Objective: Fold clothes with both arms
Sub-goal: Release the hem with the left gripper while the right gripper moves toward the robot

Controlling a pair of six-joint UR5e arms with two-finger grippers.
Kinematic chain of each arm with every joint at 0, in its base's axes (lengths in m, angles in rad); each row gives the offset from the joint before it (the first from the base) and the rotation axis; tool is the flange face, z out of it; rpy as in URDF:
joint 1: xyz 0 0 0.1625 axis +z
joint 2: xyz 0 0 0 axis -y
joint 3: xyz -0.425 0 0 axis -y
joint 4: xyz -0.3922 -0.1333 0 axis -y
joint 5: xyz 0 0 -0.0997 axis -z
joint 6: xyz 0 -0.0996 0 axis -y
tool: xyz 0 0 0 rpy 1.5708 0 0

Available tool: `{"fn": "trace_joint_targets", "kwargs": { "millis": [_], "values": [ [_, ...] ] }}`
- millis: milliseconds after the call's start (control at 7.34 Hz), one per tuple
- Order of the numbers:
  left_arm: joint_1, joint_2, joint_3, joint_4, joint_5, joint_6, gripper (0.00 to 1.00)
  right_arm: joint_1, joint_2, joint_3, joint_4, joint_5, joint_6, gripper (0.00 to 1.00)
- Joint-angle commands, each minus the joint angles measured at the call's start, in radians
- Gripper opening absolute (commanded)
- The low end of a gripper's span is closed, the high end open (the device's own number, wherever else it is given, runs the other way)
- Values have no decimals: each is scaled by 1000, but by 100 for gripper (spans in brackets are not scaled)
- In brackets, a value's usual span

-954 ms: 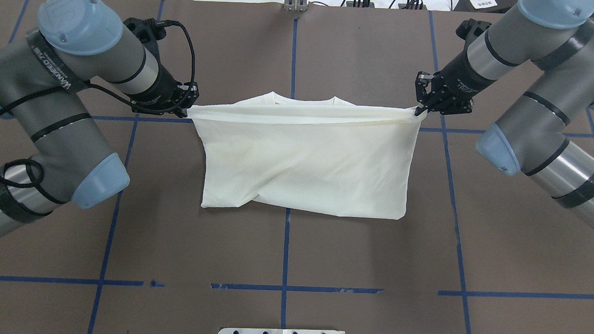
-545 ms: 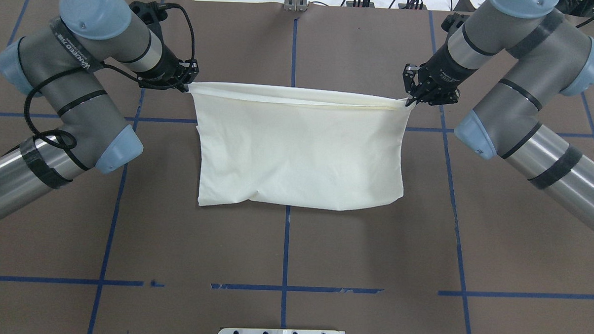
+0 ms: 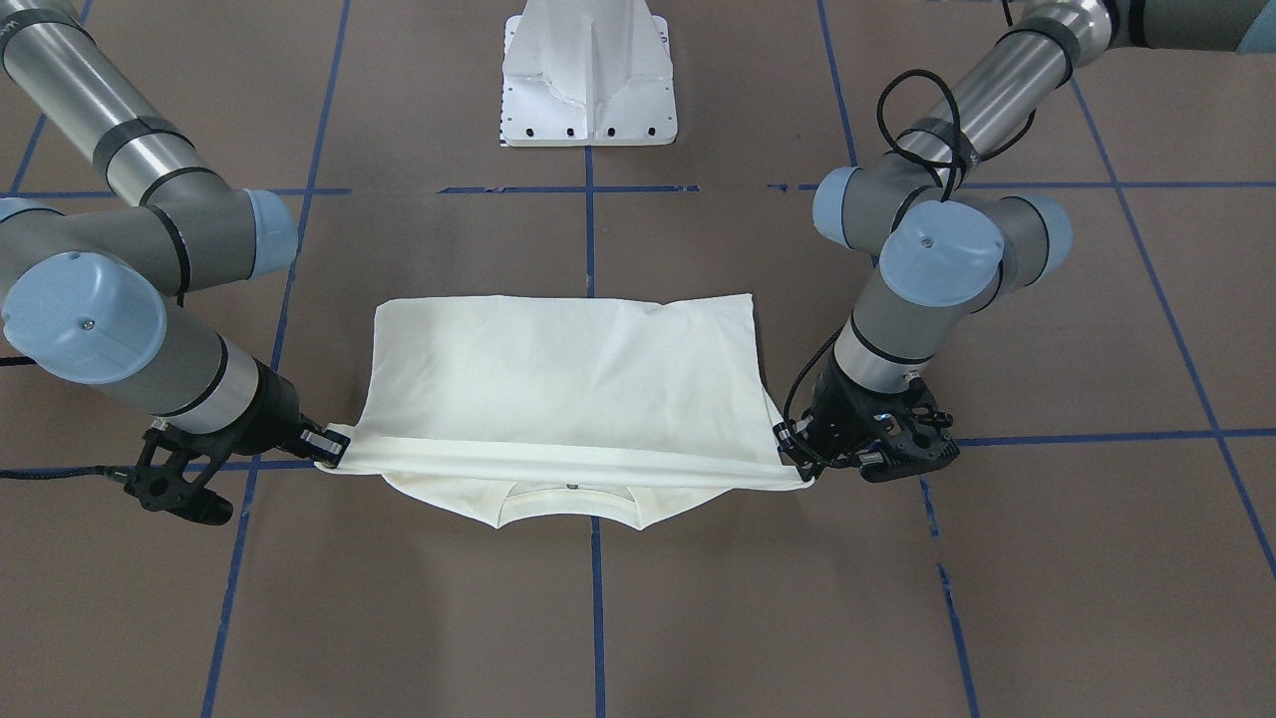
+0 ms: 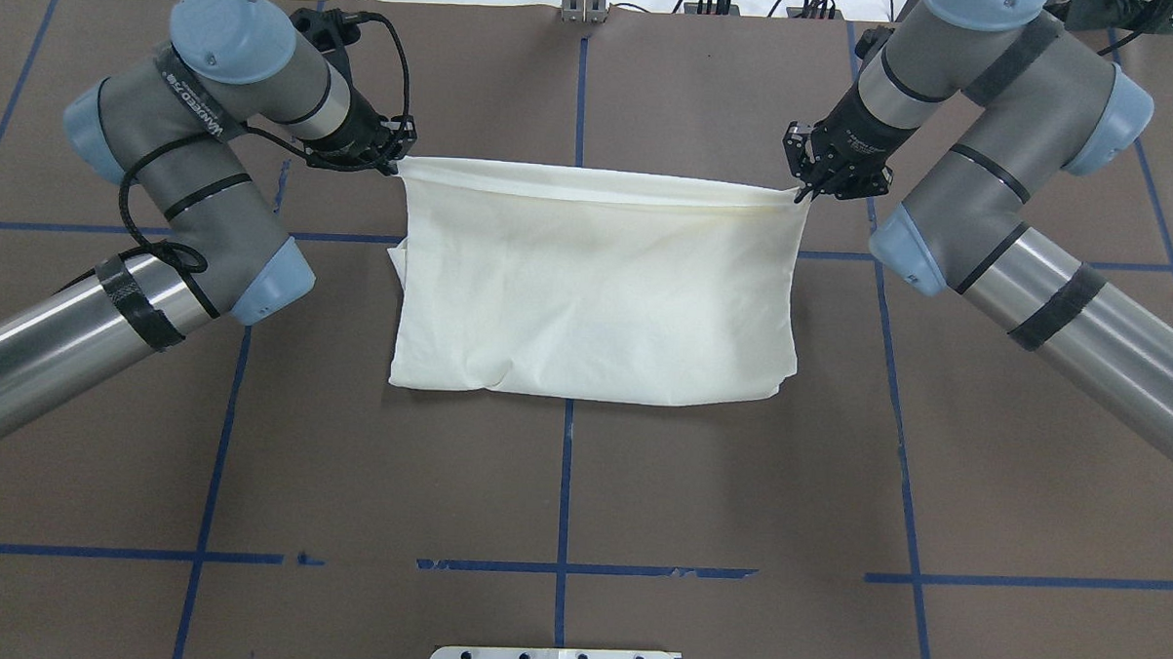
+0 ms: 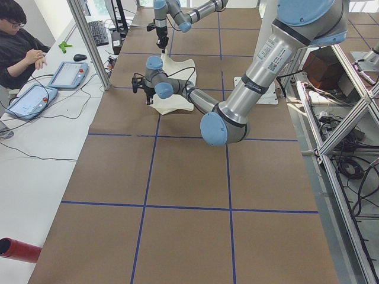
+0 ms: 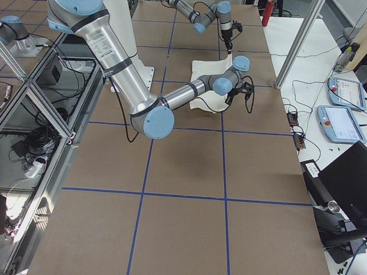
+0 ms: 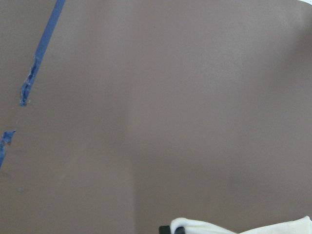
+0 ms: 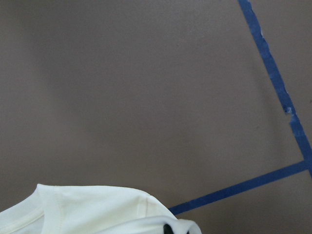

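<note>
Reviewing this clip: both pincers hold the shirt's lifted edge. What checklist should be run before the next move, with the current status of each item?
1. Left pincer shut on a corner of the shirt: ok.
2. Right pincer shut on the opposite corner: ok.
3. Held edge taut between them: ok.
4. Collar covered by the folded layer: not ok; it shows past the held edge in the front-facing view.
5. Side edges aligned: not ok; a lower layer pokes out on the robot's left side.
6. Held edge resting on the table: not yet; it is held above the table.
</note>
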Motion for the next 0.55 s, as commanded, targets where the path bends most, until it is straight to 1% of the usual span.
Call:
{"fn": "trace_joint_targets", "kwargs": {
  "millis": [0, 136, 273, 409],
  "values": [
    [12, 8, -30, 10, 2, -4, 0, -23, 5, 1, 3, -3, 0, 55],
    [12, 37, -94, 19, 0, -4, 0, -52, 4, 7, 3, -36, 1, 95],
    [22, 75, -158, 31, -3, -4, 0, -63, 4, 13, 2, -64, 5, 100],
    [33, 80, -163, 39, -2, -4, 17, -61, 1, 24, 2, -61, 3, 100]
  ]
}}
